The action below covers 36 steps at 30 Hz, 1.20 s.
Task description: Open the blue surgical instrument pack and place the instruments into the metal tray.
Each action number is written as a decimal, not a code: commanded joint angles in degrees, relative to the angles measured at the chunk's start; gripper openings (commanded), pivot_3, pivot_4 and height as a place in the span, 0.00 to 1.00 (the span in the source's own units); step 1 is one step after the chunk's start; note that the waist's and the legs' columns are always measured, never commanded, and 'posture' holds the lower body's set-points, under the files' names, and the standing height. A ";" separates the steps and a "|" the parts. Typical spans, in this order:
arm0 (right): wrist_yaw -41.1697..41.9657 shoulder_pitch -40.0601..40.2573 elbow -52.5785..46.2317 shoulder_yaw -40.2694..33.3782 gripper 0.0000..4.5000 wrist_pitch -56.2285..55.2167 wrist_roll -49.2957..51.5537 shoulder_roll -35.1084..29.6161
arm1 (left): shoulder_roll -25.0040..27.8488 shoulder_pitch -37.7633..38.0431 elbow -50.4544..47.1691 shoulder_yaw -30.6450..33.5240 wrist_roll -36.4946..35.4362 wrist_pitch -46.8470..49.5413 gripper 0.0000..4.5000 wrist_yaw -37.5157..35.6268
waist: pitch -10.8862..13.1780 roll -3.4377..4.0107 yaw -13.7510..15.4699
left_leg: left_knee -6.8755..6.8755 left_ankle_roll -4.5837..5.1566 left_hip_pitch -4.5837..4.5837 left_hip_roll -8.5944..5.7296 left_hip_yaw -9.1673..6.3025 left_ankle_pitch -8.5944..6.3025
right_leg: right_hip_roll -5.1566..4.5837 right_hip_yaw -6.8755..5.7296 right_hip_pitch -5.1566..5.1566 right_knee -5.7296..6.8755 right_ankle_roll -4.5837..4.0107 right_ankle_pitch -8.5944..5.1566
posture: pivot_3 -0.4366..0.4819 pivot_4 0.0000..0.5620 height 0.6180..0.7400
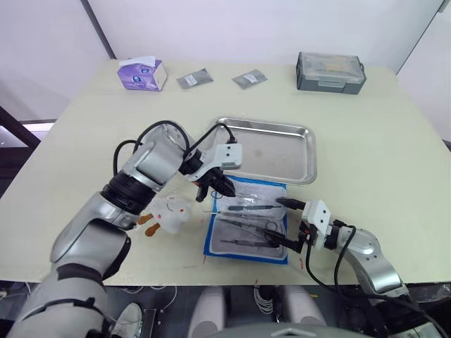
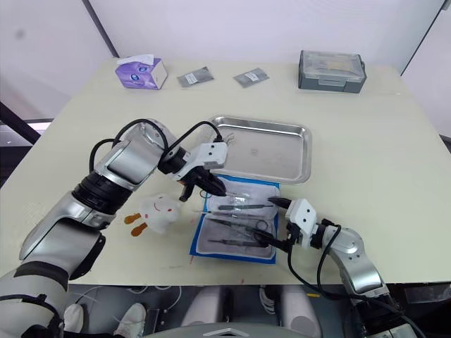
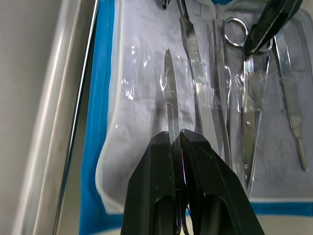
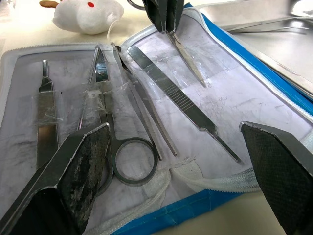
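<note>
The blue surgical instrument pack lies unfolded on the table just in front of the metal tray, its pale lining facing up. Several silver instruments lie in its clear pockets, among them ring-handled scissors and long forceps. My left gripper is over the pack's far left corner, shut on a thin pointed instrument whose other end slants down to the lining. At the pack's near right edge my right gripper is open, its fingers spread wide just above the lining.
A white plush toy lies left of the pack, under my left forearm. Along the far edge are a purple tissue box, two grey foil packets and a grey lidded box.
</note>
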 commanded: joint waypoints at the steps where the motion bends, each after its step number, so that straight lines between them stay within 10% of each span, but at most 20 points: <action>1: 0.70 1.99 3.22 2.32 1.00 2.67 -1.17 -0.33 | 1.29 -0.15 -0.76 1.67 -1.05 -1.02 0.01 -1.93 | 0.00 0.00 0.08 | 0.00 0.00 0.00 0.00 0.00 0.00 | 0.00 0.00 0.00 0.00 0.00 0.00 | 0.48 0.27 1.00; 25: 0.86 1.64 3.60 2.28 1.00 2.64 -1.16 -0.17 | 14.73 -2.01 3.94 2.76 -15.14 -7.07 0.01 -3.89 | 0.03 0.00 0.06 | 0.00 0.00 -0.01 0.00 0.01 0.00 | -0.01 0.00 -0.02 0.00 0.00 0.00 | 0.48 0.27 1.00; 36: 1.13 1.47 3.08 2.08 1.00 4.22 -0.98 -1.02 | 7.12 -7.15 9.17 13.20 -17.47 0.57 0.01 3.15 | 0.04 -0.01 0.01 | 0.00 0.00 -0.01 0.00 0.03 0.00 | 0.00 0.00 -0.03 0.00 0.01 0.00 | 0.48 0.27 1.00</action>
